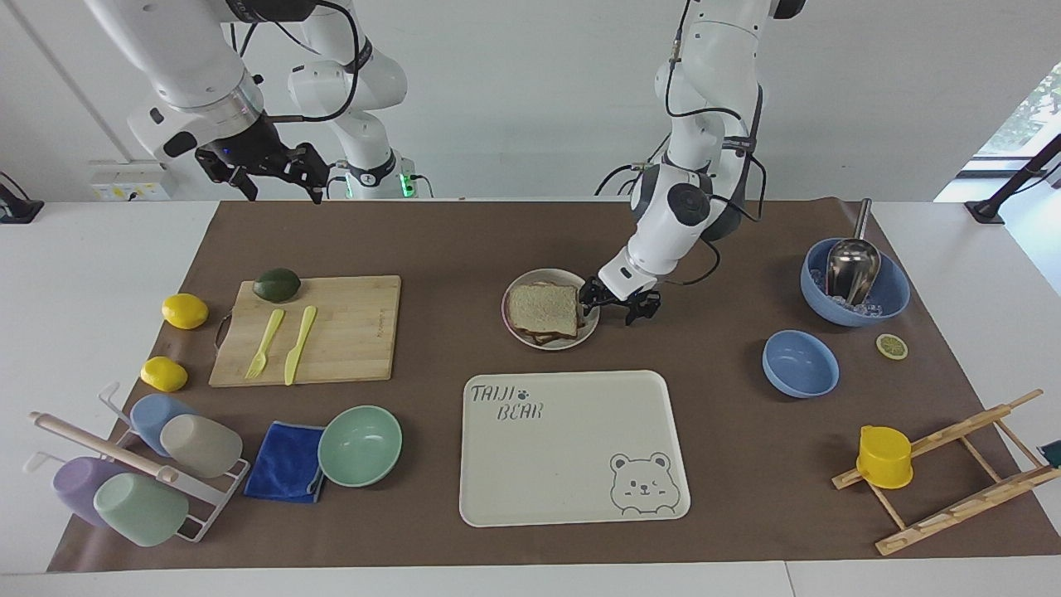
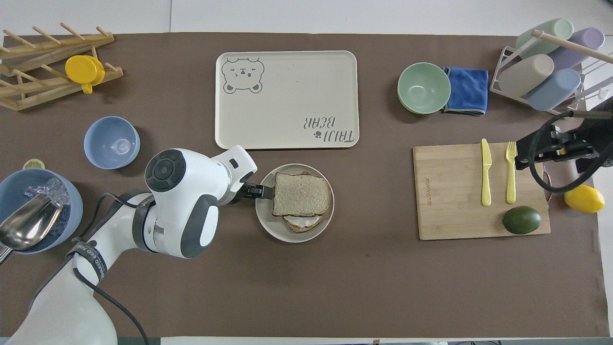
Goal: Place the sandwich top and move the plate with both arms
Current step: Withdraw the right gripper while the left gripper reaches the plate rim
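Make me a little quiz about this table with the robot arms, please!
1. True or false: the bread slice already lies on top of the sandwich on the plate.
2. Which gripper is down at the rim of the plate: A) the left gripper, B) the right gripper, C) both?
3. Fill in: the green avocado sits on the wooden ____.

Key:
1. True.
2. A. The left gripper is at the plate's edge toward the left arm's end of the table; the right gripper is raised, up above the cutting board's end of the table.
3. Cutting board.
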Available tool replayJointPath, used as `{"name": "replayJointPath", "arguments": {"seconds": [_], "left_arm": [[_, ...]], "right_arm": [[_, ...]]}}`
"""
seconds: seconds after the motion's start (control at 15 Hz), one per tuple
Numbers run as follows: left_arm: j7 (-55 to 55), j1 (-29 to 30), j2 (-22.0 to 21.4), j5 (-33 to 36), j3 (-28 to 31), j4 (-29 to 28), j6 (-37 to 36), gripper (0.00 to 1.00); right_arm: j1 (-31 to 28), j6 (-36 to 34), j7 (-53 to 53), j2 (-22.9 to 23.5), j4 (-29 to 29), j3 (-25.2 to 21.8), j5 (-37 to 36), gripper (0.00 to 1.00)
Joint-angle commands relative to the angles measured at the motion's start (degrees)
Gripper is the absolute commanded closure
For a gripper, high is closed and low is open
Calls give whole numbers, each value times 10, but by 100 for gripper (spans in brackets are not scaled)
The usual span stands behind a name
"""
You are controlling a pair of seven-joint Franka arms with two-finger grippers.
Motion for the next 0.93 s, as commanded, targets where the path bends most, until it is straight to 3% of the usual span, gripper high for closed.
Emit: {"name": "replayJointPath", "arguments": {"seconds": [0.0, 0.33, 0.67, 0.87], "left_arm": [[16, -7, -7, -16, 8, -17, 17, 19], [15, -9, -9, -18, 8, -24, 15, 50], [8, -20, -10, -33, 8, -25, 14, 100], [8, -17, -10, -48, 9, -24, 11, 100]], "right_arm": [[-24, 52, -73, -39, -80, -1, 6, 0], [-31, 31, -115, -41, -85, -21, 2, 0], [-31, 31, -113, -41, -86, -23, -13, 0], [-32, 41, -109, -41, -86, -24, -13, 0]]}}
